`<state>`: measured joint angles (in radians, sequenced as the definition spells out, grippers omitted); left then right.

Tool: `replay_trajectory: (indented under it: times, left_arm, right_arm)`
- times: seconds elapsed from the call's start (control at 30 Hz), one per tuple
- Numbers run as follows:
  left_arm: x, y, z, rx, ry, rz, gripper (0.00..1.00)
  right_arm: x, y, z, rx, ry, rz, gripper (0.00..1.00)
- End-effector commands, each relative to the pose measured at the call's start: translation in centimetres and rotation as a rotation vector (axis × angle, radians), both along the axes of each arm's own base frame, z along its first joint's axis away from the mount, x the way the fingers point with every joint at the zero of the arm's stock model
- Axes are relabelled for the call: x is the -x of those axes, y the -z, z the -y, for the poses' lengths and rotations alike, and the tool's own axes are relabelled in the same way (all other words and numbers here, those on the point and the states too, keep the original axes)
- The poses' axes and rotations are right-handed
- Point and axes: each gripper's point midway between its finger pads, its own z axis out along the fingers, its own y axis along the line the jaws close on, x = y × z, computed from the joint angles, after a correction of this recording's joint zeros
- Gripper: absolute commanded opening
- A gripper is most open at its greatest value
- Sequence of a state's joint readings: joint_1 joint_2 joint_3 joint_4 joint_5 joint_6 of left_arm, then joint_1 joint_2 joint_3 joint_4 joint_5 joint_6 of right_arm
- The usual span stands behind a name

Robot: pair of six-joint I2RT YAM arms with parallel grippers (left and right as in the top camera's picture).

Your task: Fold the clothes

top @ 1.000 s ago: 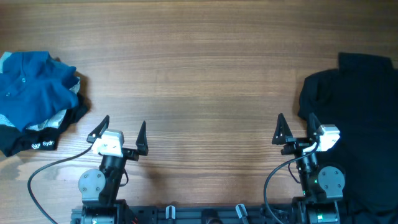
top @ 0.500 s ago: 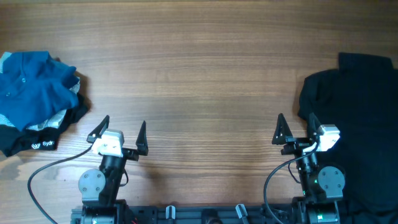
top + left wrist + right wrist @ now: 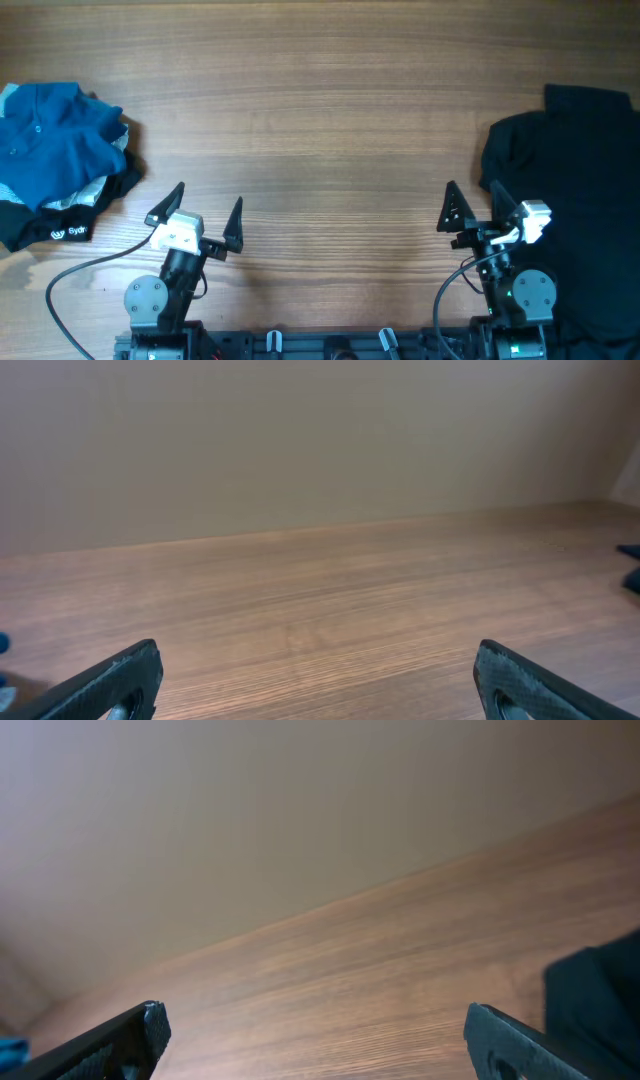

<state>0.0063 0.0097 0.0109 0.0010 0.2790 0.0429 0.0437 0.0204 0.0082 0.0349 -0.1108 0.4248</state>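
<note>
A large black shirt lies spread at the table's right edge; its dark edge shows at the right of the right wrist view. A crumpled blue polo lies at the far left on top of a black piece with white lettering. My left gripper is open and empty near the front edge, right of that pile. My right gripper is open and empty, just left of the black shirt. Both show wide-apart fingers over bare wood in the left wrist view and the right wrist view.
The wooden table stretches between the two clothing piles. A beige wall rises behind the far edge in the wrist views. Black cables loop from both grippers back along the arms.
Both grippers have shifted slightly: the left one a little right and tilted, the right one tilted a little. The clothes have not moved.
</note>
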Motion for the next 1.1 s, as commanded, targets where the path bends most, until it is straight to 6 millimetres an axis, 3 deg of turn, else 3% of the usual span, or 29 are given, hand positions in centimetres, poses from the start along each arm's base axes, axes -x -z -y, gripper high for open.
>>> replay_trajectory:
  times: [0.0, 0.1, 0.2, 0.37, 0.47, 0.63, 0.67, 0.7, 0.8, 0.87, 0.97, 1.03, 1.07]
  left_arm:
    - [0.9, -3.4, 1.0, 0.094, 0.06, 0.02, 1.0]
    - [1.1, -6.0, 0.4, 0.103, 0.02, -0.035, 1.0]
    - [0.1, -8.3, -0.1, 0.103, -0.016, -0.18, 1.0]
    - [-4.1, -10.9, -1.0, 0.09, -0.084, -0.46, 1.0]
    - [-6.6, -11.0, -1.0, 0.083, -0.093, -0.625, 1.0]
    - [-8.6, -8.1, -1.0, 0.078, -0.096, -0.794, 1.0]
    - [-8.8, -7.5, -1.0, 0.077, -0.097, -0.816, 1.0]
    - [-9.1, -7.1, -0.9, 0.073, -0.09, -0.829, 1.0]
    - [-8.9, -7.3, 0.1, 0.096, -0.034, -0.832, 1.0]
    - [-8.7, -7.4, 0.6, 0.114, -0.008, -0.837, 1.0]
    - [-8.5, -7.7, 1.7, 0.14, 0.057, -0.836, 1.0]
    - [-8.5, -7.7, 1.7, 0.14, 0.057, -0.836, 1.0]
    - [-8.5, -7.7, 1.7, 0.14, 0.057, -0.835, 1.0]
  right_arm:
    - [1.1, -3.6, -1.8, 0.087, -0.109, 0.061, 1.0]
    - [1.2, -4.5, -2.1, 0.103, -0.133, -0.08, 1.0]
    - [-0.4, -5.2, -2.2, 0.114, -0.145, -0.296, 1.0]
    - [-6.1, -6.6, -2.4, 0.127, -0.166, -0.565, 1.0]
    - [-9.7, -5.2, -2.4, 0.261, -0.224, -0.724, 1.0]
    - [-12.3, -2.2, -2.7, 0.232, -0.258, -0.87, 1.0]
    - [-12.6, -1.7, -2.1, 0.202, -0.215, -0.892, 1.0]
    - [-13.7, -0.8, 1.1, 0.144, -0.022, -0.933, 1.0]
    - [-15.2, 1.0, 6.8, 0.027, 0.239, -0.964, 1.0]
    - [-15.8, 4.2, 10.5, -0.061, 0.343, -1.027, 1.0]
    - [-15.7, 9.3, 14.0, -0.117, 0.411, -1.134, 0.93]
    - [-15.7, 12.2, 15.4, -0.149, 0.427, -1.181, 0.91]
    - [-16.2, 13.1, 15.1, -0.162, 0.388, -1.183, 0.91]
